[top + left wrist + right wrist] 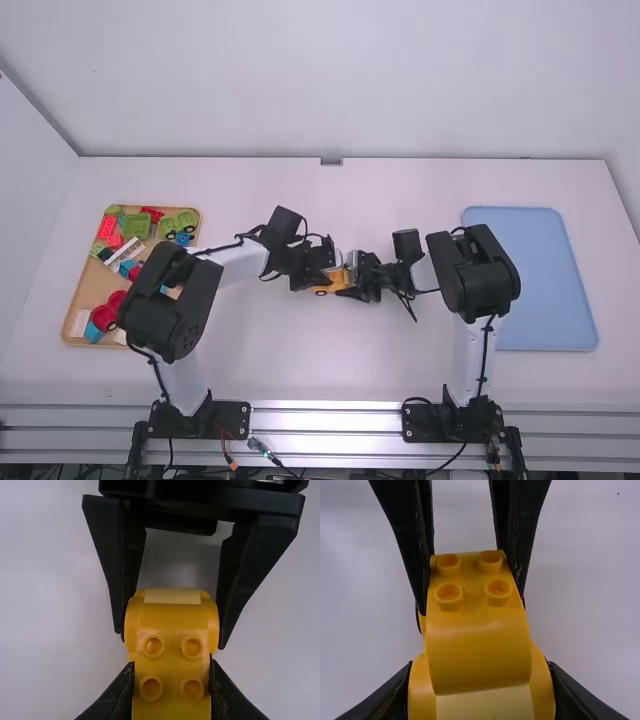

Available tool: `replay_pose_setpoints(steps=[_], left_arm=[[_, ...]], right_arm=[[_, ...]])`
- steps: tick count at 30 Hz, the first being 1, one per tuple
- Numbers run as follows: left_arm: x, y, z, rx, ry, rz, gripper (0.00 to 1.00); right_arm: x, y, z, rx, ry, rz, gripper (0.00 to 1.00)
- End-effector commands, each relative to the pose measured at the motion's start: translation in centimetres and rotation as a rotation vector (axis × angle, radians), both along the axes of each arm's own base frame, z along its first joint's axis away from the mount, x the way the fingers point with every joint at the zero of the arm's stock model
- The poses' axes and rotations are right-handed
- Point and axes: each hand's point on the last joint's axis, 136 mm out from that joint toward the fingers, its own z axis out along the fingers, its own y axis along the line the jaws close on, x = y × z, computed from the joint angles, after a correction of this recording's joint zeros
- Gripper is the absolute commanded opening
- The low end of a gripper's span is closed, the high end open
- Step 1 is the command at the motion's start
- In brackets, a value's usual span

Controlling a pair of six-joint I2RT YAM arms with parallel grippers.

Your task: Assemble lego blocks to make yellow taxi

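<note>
Near the middle of the table, my left gripper [322, 274] and my right gripper [354, 284] face each other, both holding the yellow taxi piece [337, 280]. In the left wrist view, the left gripper [172, 687] is shut on the studded end of the yellow piece [172, 625]; the right gripper's fingers flank its rounded, wider end. In the right wrist view, the right gripper [481, 687] is shut on that wider end of the yellow piece [479, 650], beside a pale yellow panel. Four studs top the narrower end. Its underside is hidden.
A brown tray [75, 300] at the left holds several red, green, blue and white blocks, partly behind the left arm. A light blue tray [550, 280] lies at the right, beside the right arm.
</note>
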Motion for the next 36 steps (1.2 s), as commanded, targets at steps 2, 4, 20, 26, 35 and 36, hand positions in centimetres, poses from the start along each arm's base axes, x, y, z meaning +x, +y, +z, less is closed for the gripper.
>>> replay_pose_setpoints(steps=[2, 4, 20, 26, 35, 36], left_arm=[[-1.9, 0.5, -3.2, 0.067, 0.074, -0.005, 0.35], [-1.8, 0.4, -2.9, 0.064, 0.065, -0.005, 0.35], [-1.1, 0.5, -0.5, 0.041, 0.010, 0.002, 0.45], [-0.6, 0.4, 1.3, 0.026, -0.039, 0.006, 0.53], [1.3, 3.0, 4.8, -0.064, -0.076, 0.076, 0.99], [1.3, 3.1, 4.9, -0.067, -0.076, 0.077, 0.99]], right_arm=[[-0.2, 0.5, -0.2, -0.002, 0.023, 0.007, 0.48], [-0.2, 0.5, -0.2, -0.001, 0.024, 0.008, 0.47], [-0.2, 0.5, -0.2, -0.001, 0.024, 0.008, 0.48], [-0.1, 0.3, -0.5, -0.018, 0.022, -0.003, 0.47], [0.0, 0.3, -0.5, -0.020, 0.020, -0.005, 0.48], [0.0, 0.3, -0.5, -0.020, 0.021, -0.005, 0.48]])
